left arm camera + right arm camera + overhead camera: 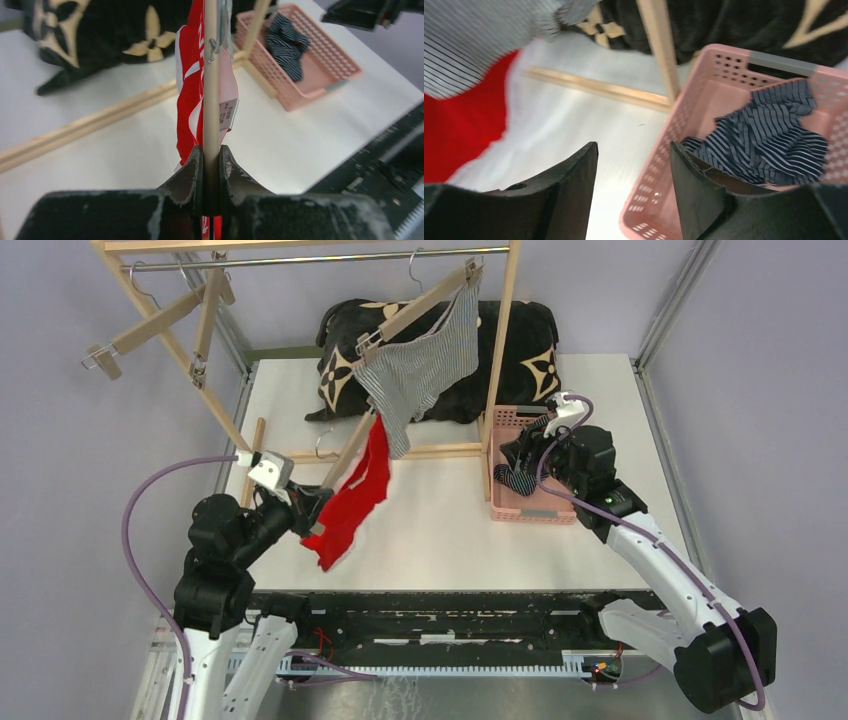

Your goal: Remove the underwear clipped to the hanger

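Your left gripper (211, 159) is clenched on the wooden hanger bar (211, 100), with the red underwear (189, 95) hanging against it, seemingly clipped there. Your right gripper (634, 150) stands released over the rim of the pink basket (659, 175), where the navy striped pair (769, 145) lies. The grey pinstriped pair (425, 365) hangs from the rack (501, 370).

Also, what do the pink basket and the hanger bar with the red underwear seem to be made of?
Pink basket: likely moulded plastic, matte, with rows of small holes. Hanger bar: looks like pale unpainted wood, matte.
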You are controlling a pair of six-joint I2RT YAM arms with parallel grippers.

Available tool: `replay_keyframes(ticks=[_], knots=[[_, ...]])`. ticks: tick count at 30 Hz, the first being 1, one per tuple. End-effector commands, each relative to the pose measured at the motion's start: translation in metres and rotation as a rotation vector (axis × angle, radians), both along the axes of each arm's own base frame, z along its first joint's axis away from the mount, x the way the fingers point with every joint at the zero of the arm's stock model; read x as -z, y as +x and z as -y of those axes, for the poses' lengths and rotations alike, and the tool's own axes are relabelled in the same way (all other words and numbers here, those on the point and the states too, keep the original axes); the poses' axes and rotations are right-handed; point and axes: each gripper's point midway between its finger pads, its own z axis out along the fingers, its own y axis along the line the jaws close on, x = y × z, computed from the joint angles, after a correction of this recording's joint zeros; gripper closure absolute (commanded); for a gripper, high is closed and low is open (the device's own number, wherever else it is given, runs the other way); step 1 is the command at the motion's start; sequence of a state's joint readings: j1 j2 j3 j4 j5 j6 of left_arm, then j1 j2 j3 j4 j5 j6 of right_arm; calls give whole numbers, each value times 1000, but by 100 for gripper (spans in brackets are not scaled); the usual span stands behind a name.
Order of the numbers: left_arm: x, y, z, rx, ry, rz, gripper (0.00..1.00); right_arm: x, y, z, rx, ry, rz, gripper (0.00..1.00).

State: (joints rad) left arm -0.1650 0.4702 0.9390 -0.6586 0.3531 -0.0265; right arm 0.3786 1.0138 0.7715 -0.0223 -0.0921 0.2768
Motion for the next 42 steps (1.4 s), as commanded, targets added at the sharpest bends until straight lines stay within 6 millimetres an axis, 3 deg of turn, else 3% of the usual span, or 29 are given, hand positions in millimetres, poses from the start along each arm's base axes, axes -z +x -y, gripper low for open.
replay_keyframes(ticks=[1,12,21,27,33,42], knots=[[-20,-37,43,275,-147,43,97,-60,-15,-39,-199,157,98,37],[-16,-92,64,489,-232,5,97,-106,-24,-67,-345,232,145,37],[15,-96,70,531,-274,-79,97,-162,-65,-86,-546,357,234,36],[14,-92,72,541,-287,-71,97,-187,-99,-96,-712,433,294,31],[10,-93,79,600,-309,-74,97,-184,-105,-116,-830,461,266,30],[12,-75,83,621,-298,-106,97,-164,-116,-153,-973,423,212,30]])
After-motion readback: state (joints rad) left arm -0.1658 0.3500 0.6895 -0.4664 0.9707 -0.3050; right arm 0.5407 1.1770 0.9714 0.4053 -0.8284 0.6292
